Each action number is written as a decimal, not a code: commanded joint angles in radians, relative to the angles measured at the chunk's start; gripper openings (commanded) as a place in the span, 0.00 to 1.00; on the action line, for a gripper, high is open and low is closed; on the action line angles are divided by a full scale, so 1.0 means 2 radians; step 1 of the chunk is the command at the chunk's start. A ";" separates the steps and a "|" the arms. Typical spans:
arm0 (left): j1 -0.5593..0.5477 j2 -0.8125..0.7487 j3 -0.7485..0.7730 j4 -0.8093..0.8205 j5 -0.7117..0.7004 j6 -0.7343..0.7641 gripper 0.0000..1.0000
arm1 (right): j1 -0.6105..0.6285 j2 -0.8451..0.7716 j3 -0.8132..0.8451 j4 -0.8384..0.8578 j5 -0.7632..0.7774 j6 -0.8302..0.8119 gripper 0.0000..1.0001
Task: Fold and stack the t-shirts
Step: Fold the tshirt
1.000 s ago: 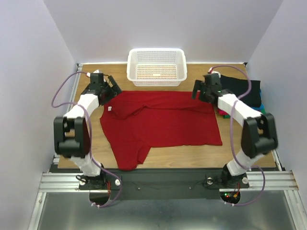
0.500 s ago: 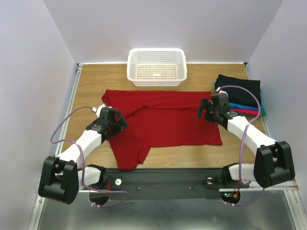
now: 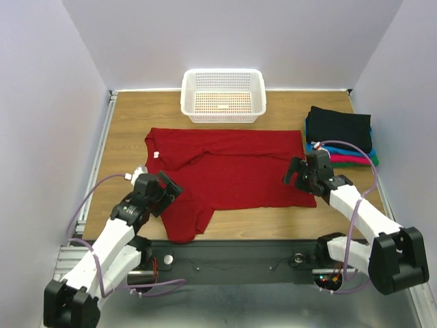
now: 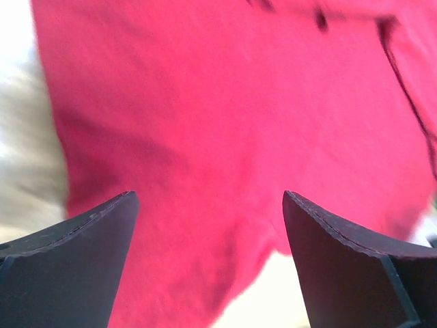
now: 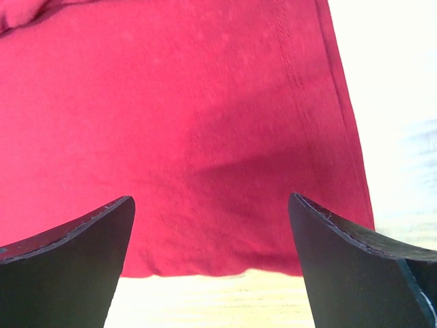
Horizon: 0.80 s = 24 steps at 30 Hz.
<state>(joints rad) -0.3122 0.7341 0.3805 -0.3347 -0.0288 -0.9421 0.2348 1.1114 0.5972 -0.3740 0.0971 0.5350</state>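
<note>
- Dark red short-sleeved cloth t-shirt [image 3: 232, 171] lies spread out and creased at the middle of the wooden table [image 3: 130, 130]. Its neck is toward 9 o'clock and its hem toward 3 o'clock.
- A small white neck label [image 3: 156, 155] shows at the shirt's 10 o'clock corner. One sleeve juts toward 7 o'clock, close to the table's near edge.
- The left gripper [image 3: 166, 191] sits at the shirt's 8 o'clock edge. Its jaws are spread wide and hold nothing.
- In the left wrist view, red cloth [image 4: 225, 123] fills the space past the two dark fingers [image 4: 82, 260]. This view is blurred, so I cannot tell whether the tips touch the fabric.
- The right gripper [image 3: 295, 171] is over the shirt's 4 o'clock corner, by the hem. Its jaws are also released, with nothing between them.
- In the right wrist view, plain cloth and the near side edge of the shirt [image 5: 177, 123] lie between the parted fingers [image 5: 68, 266], with bare wood just beyond the edge.
- A folded stack rests at 2 o'clock on the table, well apart from the red shirt's neck but near its hem.
- A folded black t-shirt [image 3: 339, 126] is on top of that stack. Slivers of a bright blue [image 3: 315, 147], a magenta [image 3: 348, 158] and a green [image 3: 374, 158] one peek out beneath.
- A white perforated plastic basket [image 3: 188, 102] stands at 12 o'clock, just beyond the red shirt's far edge.
</note>
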 commanded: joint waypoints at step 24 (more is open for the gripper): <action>-0.467 0.229 0.164 -0.245 -0.137 -0.316 0.97 | -0.003 -0.028 -0.020 -0.028 0.012 0.025 1.00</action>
<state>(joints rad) -1.1931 1.0889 0.6609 -0.6384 -0.1905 -1.4193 0.2348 1.0588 0.5594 -0.4313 0.1051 0.5877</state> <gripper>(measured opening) 0.974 0.998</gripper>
